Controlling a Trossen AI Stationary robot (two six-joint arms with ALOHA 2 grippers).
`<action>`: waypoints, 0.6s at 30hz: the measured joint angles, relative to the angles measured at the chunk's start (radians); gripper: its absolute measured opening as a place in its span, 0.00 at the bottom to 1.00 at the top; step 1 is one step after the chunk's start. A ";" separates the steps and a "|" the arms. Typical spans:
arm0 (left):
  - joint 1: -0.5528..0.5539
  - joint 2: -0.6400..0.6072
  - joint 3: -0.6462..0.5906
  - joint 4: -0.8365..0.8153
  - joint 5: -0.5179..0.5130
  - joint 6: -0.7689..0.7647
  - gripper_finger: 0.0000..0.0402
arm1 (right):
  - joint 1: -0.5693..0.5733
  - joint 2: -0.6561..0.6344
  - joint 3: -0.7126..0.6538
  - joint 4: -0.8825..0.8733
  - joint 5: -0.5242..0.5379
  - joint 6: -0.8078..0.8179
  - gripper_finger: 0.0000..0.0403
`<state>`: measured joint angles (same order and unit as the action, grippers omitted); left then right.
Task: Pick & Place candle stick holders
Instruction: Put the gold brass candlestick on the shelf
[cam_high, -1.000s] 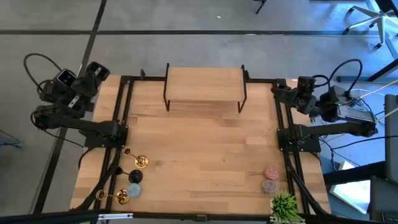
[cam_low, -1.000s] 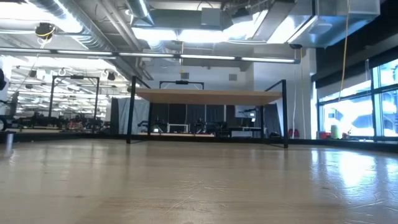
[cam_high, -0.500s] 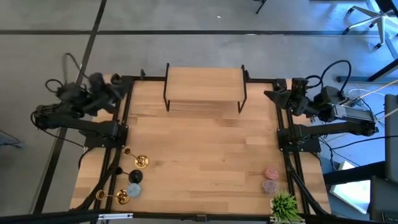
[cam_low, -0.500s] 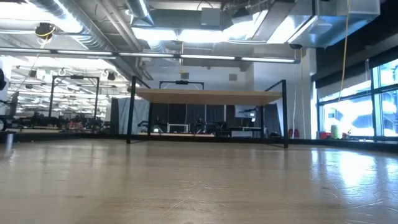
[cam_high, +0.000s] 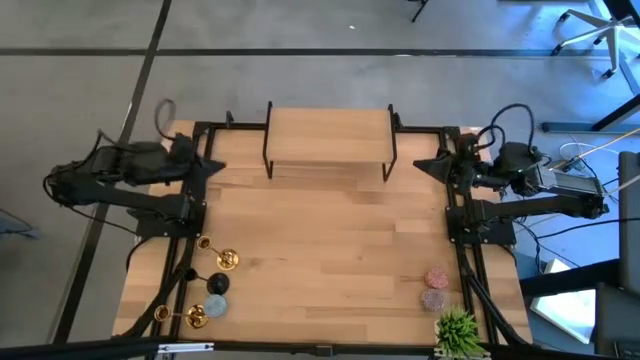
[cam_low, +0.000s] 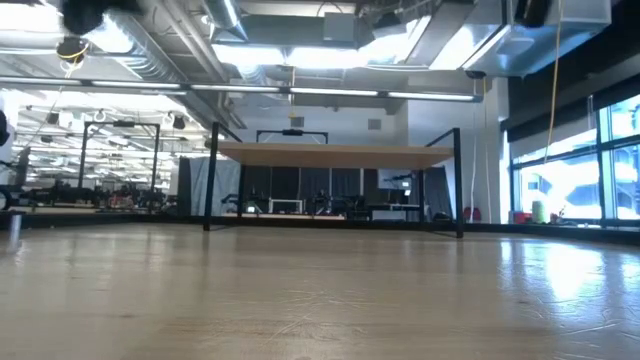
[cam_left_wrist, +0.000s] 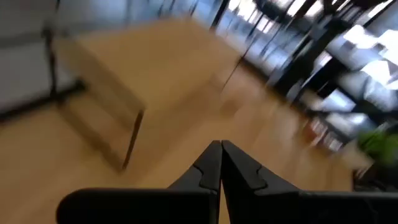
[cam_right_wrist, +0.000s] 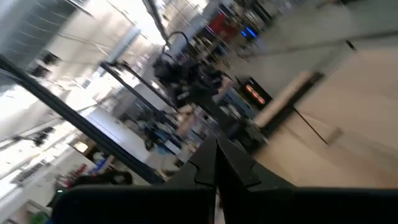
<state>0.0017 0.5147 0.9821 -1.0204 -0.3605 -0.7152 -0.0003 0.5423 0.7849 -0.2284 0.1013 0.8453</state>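
Observation:
Two gold candle stick holders lie at the table's near left corner in the high view: one (cam_high: 218, 254) with its round base toward the table's middle, the other (cam_high: 180, 315) nearer the front edge. My left gripper (cam_high: 213, 166) is shut and empty above the table's far left. It also shows in the left wrist view (cam_left_wrist: 221, 149). My right gripper (cam_high: 426, 164) is shut and empty above the far right. It also shows in the right wrist view (cam_right_wrist: 216, 146).
A small wooden shelf on black legs (cam_high: 330, 138) stands at the far middle. A black candle stick holder and a blue-grey ball (cam_high: 214, 305) lie by the candlesticks. Two pink-brown balls (cam_high: 436, 277) and a green plant (cam_high: 457, 330) sit at the near right.
My left arm has swung from outside the table's far left corner inward over the table, toward the table's right; my right gripper has moved a little toward the table's left. The candlesticks have stayed where they were.

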 joint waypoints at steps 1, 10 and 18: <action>0.000 0.005 0.000 -0.090 0.018 -0.050 0.01 | 0.000 0.000 0.000 -0.028 0.000 0.014 0.02; 0.000 0.003 -0.048 -0.542 0.195 -0.286 0.02 | 0.000 0.026 0.000 -0.171 0.002 0.082 0.02; 0.000 -0.048 -0.202 -0.554 0.586 -0.293 0.16 | 0.000 0.060 0.000 -0.195 0.001 0.091 0.03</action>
<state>0.0017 0.4663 0.7804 -1.5740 0.2255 -1.0082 -0.0003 0.6023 0.7849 -0.4234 0.1024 0.9367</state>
